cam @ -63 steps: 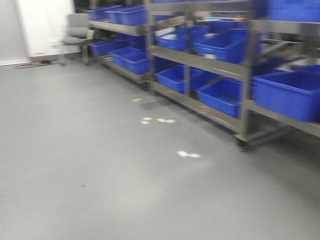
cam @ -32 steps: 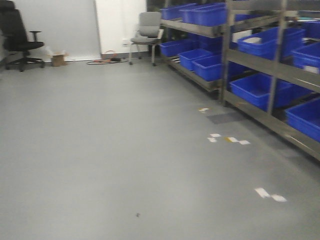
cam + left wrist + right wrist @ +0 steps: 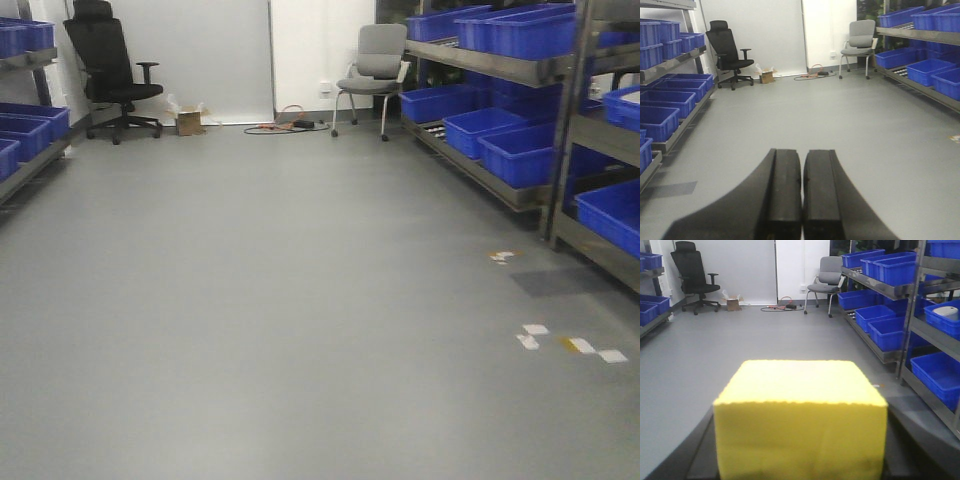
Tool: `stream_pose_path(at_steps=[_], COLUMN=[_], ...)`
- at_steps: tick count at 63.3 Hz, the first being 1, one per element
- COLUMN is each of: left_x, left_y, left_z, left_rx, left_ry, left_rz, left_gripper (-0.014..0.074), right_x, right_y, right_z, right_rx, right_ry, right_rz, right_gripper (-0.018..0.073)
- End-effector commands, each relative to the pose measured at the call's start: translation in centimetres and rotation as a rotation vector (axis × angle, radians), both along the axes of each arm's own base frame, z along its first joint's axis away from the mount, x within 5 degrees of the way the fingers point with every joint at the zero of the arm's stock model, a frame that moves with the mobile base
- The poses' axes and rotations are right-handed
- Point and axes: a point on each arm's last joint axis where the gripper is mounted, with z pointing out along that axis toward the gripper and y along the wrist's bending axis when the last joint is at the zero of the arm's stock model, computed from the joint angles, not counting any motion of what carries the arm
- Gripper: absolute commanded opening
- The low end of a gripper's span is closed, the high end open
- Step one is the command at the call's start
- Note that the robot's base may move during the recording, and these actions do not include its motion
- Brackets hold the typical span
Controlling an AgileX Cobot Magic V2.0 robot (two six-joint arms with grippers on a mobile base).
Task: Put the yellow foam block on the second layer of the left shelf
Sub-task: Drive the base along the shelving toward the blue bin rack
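In the right wrist view the yellow foam block [image 3: 800, 415] fills the lower middle, a matte, near-cubic piece. My right gripper [image 3: 800, 445] is shut on it, and its dark fingers [image 3: 697, 452] show at both sides of the block. In the left wrist view my left gripper [image 3: 802, 167] is open, black pads slightly apart with nothing between them, held above the grey floor. The left shelf [image 3: 671, 67] with blue bins runs along the left wall; it also shows as the left shelf [image 3: 22, 165] at the front view's left edge. Neither gripper appears in the front view.
Metal racks [image 3: 500, 65] with blue bins [image 3: 525, 150] line the right side. A black office chair [image 3: 108, 65], a small cardboard box [image 3: 189, 121], floor cables [image 3: 285, 125] and a grey chair [image 3: 375, 65] stand at the back wall. White tape marks [image 3: 565, 343] dot the floor.
The front view has swung left: the right racks slid to the right edge, and the black chair and the left shelf came into view.
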Motion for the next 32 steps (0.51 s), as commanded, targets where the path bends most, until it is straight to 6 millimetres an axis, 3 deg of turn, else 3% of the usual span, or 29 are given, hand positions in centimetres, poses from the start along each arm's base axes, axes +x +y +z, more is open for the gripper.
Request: stream_pose_path(at_steps=[1,32], left_x=[-0.07,-0.07], left_y=[-0.02,-0.02], left_z=[0.01,0.01], left_rx=[-0.008,-0.008], left_ry=[-0.075,-0.075], left_rz=[-0.004,-0.004], left_gripper=[0.0124,0.0124], right_x=[-0.03,-0.03], right_y=[-0.07,-0.07], right_z=[1.65,1.65], right_rx=[-0.009,-0.009], right_ry=[-0.106,-0.106], right_rz=[-0.009,-0.009], right_gripper=[0.0482,0.0482])
